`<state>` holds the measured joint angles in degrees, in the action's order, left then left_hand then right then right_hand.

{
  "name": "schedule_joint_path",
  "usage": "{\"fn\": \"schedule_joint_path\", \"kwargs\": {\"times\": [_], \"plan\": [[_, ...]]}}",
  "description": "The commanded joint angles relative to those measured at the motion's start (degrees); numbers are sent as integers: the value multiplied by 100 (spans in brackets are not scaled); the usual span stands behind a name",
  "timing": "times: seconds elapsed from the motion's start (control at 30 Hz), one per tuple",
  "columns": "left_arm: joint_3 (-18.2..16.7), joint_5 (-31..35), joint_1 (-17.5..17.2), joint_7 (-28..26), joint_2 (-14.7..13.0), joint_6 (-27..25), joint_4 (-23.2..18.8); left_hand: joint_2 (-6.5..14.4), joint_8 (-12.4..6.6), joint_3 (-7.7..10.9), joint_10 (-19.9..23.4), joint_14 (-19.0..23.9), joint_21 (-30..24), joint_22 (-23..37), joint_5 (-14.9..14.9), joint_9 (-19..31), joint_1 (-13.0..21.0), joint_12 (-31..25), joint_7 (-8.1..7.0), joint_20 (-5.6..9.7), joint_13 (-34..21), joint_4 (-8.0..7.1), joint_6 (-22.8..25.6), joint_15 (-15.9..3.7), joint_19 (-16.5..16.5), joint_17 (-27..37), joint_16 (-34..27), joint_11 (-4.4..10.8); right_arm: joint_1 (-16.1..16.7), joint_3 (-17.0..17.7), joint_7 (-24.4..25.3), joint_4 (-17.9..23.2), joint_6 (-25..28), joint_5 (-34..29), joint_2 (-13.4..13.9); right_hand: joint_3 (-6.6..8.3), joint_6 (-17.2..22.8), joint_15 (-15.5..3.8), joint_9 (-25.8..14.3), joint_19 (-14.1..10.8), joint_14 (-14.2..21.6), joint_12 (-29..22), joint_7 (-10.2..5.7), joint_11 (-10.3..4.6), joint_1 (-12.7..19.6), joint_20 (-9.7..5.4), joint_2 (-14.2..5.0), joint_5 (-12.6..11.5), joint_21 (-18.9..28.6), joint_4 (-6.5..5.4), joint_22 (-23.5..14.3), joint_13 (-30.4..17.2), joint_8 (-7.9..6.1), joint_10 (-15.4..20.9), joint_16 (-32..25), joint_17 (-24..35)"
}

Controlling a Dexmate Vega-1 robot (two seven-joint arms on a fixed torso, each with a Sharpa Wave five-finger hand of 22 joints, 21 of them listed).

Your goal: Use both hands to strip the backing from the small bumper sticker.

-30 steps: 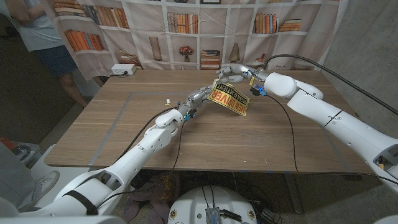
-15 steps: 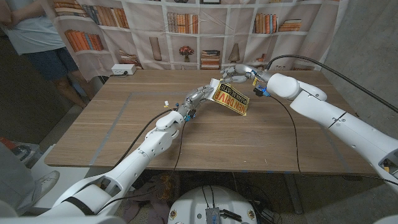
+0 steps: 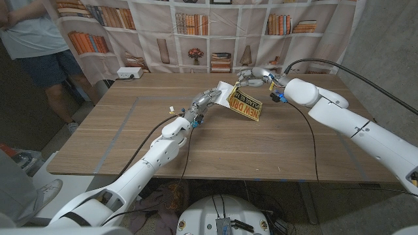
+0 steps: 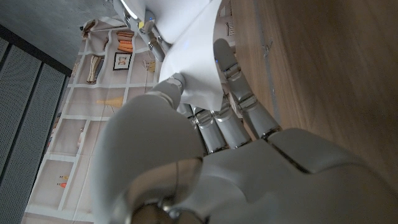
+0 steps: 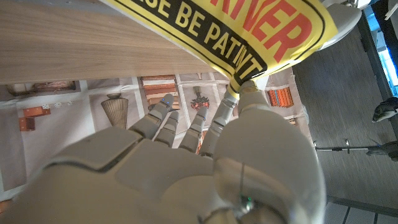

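Behind table (image 3: 130,140), bookshelf backdrop (image 3: 196,32), person (image 3: 36,46).

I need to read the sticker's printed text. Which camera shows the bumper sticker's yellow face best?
The right wrist view: the bumper sticker shows close, lettering large, pinched by the right hand. The head view shows it small between both hands. The left wrist view shows a white sheet, no lettering.

Overhead head view, two close wrist views
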<state>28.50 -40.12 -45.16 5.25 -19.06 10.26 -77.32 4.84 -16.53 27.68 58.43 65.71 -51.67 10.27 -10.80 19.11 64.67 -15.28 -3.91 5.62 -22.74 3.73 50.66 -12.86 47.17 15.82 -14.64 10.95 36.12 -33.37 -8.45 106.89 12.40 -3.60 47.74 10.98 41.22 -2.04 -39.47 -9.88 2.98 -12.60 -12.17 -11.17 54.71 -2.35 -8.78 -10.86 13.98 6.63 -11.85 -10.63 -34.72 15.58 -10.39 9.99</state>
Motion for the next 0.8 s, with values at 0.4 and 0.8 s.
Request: {"fn": "schedule_joint_path", "kwargs": {"times": [0.4,0.8], "plan": [[-123,-53,-144,-265,-147,79,-233,-13,-13,34,18,56,-19,14,-50,4,-31,-15,-10,490,-20,15,31,-42,29,14,-23,47,93,98,166,213,351,6,124,-17,63,-953,-15,-50,55,-6,-6,-14,-2,-660,-46,-19,45,0,-25,-16,44,46,-13,9],[-203,-98,-195,-328,-194,121,-311,-11,-11,42,44,58,-21,14,-52,1,-41,-16,-4,492,-27,19,27,-41,25,13,-21,51,108,148,312,237,569,13,159,-24,61,-958,-21,-42,54,-4,5,-23,-3,-652,-50,-20,47,-5,-25,-17,59,50,-12,10]]}}
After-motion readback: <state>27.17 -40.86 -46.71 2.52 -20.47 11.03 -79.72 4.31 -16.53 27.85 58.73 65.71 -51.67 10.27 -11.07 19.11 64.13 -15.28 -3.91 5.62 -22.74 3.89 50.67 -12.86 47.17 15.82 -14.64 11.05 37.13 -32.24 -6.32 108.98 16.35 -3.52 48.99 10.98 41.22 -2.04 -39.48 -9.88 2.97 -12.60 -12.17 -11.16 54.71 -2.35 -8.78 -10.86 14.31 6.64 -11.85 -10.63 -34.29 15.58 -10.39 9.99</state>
